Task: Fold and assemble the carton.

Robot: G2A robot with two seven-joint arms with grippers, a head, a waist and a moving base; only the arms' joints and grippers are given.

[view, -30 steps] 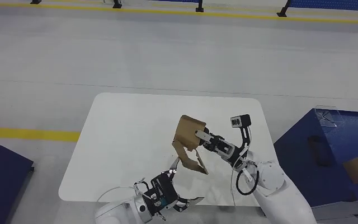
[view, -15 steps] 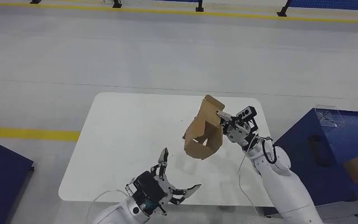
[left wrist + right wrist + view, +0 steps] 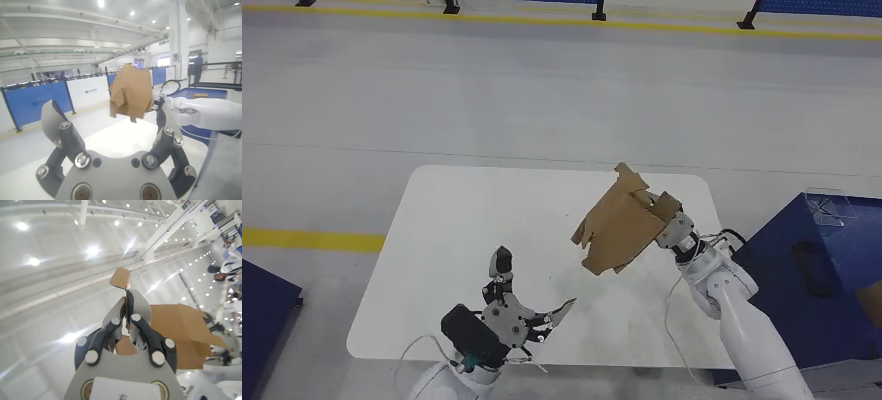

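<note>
**Left gripper.** Nearest the robot, the left gripper [image 3: 533, 286] hung above the near part of the white table [image 3: 452, 220]. Its two fingers [image 3: 49, 111] were spread wide apart, with nothing between them. The left wrist view looked between them toward the carton, which was well apart from this gripper.

**Carton.** The brown cardboard carton [image 3: 614, 232] was lifted off the tabletop, over the table's right half. It was tilted and only partly folded. Several loose flaps jutted from its edges, and one notched flap stood up at its far end. In the left wrist view the carton [image 3: 130, 94] appeared as a crumpled, open shape above the table [image 3: 105, 136].

**Right gripper.** At the carton's right side, the right gripper [image 3: 658, 212] was pinched tight on a thin cardboard panel. In the right wrist view the fingers [image 3: 139, 302] were pressed together over the panel's edge. The rest of the carton [image 3: 175, 323] extended beside them.

**Surroundings.** Beyond the table lay pale floor marked with a yellow line [image 3: 302, 240]. Blue and white barrier panels [image 3: 85, 92] stood farther off.
</note>
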